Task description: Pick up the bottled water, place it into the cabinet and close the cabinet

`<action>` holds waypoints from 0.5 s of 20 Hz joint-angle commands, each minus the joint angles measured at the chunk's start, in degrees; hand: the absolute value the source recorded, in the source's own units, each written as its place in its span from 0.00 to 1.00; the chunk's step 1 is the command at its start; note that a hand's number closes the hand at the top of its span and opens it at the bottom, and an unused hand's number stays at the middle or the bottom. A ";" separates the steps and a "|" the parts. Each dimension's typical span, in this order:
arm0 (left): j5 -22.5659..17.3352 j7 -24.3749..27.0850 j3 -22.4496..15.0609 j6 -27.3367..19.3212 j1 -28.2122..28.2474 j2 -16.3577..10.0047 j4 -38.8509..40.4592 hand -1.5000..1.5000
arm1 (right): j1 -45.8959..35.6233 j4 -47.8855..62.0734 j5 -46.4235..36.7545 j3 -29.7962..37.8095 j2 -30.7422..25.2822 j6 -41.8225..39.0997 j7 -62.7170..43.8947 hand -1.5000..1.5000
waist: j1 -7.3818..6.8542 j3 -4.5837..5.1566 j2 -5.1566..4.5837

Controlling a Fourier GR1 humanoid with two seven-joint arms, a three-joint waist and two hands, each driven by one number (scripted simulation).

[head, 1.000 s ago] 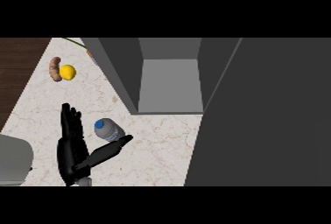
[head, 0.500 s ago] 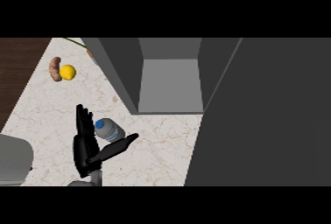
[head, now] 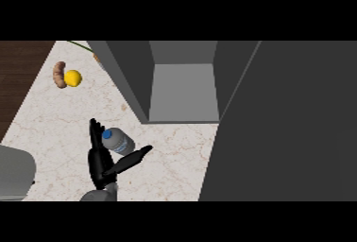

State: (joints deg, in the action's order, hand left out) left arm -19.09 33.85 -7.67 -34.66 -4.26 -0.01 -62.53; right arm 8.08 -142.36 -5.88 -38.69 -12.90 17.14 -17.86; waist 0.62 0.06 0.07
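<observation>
Bottle [head: 120,143], blue cap toward the upper left, on the counter [head: 174,160] just below and left of the open cabinet [head: 182,90]. Whether it stands or lies cannot be told from this steep view.

The left hand [head: 103,160] is spread wide. Its straight fingers [head: 93,134] run up the bottle's left side, and the thumb [head: 136,155] reaches out below and to the right. The bottle sits in the fork between them, and nothing is curled round it yet. The right hand does not show.

Risks, as judged:
- Straight fingers pressing sideways could tip or roll the bottle away before a grasp forms.
- A grasp closed near the cap could let the body swing.
- The lift path passes close to the cabinet's left wall, which the bottle could strike.
- The door [head: 293,132], a large dark panel at right, hides part of the counter.

Compared with the earlier frames, the hand has shifted right from a position apart from the bottle to one alongside it. The bottle and the lemon [head: 73,78] have kept their places.
</observation>
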 commanded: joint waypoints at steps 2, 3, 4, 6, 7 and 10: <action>-4.95 7.62 2.50 2.33 -3.07 0.01 9.42 0.00 | 2.32 -5.73 -4.18 -0.04 -1.97 -0.11 -0.24 0.00 | 0.10 0.00 -0.05; -2.22 4.14 3.14 3.20 -0.92 -0.12 5.39 0.00 | 3.49 -8.23 -7.27 -2.85 -2.68 0.62 -2.38 0.00 | -0.06 -0.02 0.09; -4.81 5.40 1.06 1.15 -3.51 0.01 7.58 0.00 | 3.28 -6.19 -3.62 -0.32 -3.22 -0.83 0.82 0.00 | -0.04 -0.04 0.00; -6.04 9.07 4.41 5.87 -2.61 0.01 11.58 0.00 | 0.04 -6.04 -8.17 -4.47 -0.19 1.63 -4.29 0.00 | -0.11 0.02 0.02; -10.59 14.33 0.93 3.06 -3.76 0.01 15.80 0.00 | -1.65 -4.17 -8.53 -3.34 0.30 2.37 -4.92 0.00 | 0.21 0.08 -0.06; -8.83 11.56 1.83 6.18 -2.75 0.01 12.71 0.00 | -0.42 -5.58 -8.02 -3.16 -1.54 2.26 -4.10 0.00 | -0.08 0.00 0.05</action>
State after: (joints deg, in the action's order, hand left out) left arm -26.24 43.61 -5.83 -30.73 -6.86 -0.03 -51.50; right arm 7.19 -142.18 -6.43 -40.85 -13.29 19.08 -18.83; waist 0.59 0.07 0.09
